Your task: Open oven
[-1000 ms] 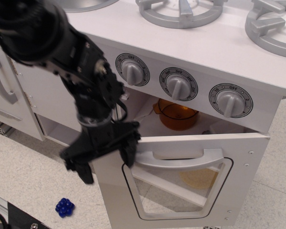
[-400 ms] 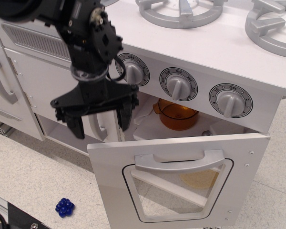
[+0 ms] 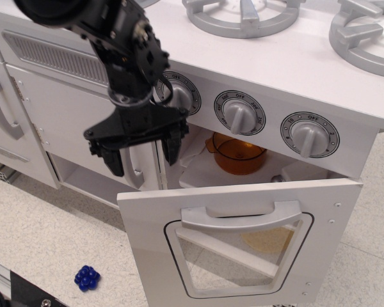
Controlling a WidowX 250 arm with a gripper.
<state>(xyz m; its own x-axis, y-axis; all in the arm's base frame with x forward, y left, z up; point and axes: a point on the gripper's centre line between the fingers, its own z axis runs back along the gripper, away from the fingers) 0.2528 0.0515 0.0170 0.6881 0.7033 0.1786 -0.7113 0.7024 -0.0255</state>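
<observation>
The white toy oven has three grey dials (image 3: 240, 115) in a row above its door (image 3: 243, 246). The door has a rounded clear window and a wide bar handle (image 3: 241, 216). It hangs swung open from its right-side hinge, left edge pulled out toward me. An orange pot (image 3: 239, 153) shows inside the cavity. My black gripper (image 3: 143, 151) hangs just above the door's left top corner, in front of the leftmost dial. Its fingers (image 3: 174, 143) are spread and hold nothing.
A plain white cabinet door with a vertical handle (image 3: 2, 109) stands at the left. Grey stove burners (image 3: 243, 14) sit on the white countertop. A small blue toy (image 3: 87, 277) lies on the speckled floor at the lower left.
My gripper has let go of the door's left edge, risen and moved up beside the left dial. The door stays swung open at about the same angle.
</observation>
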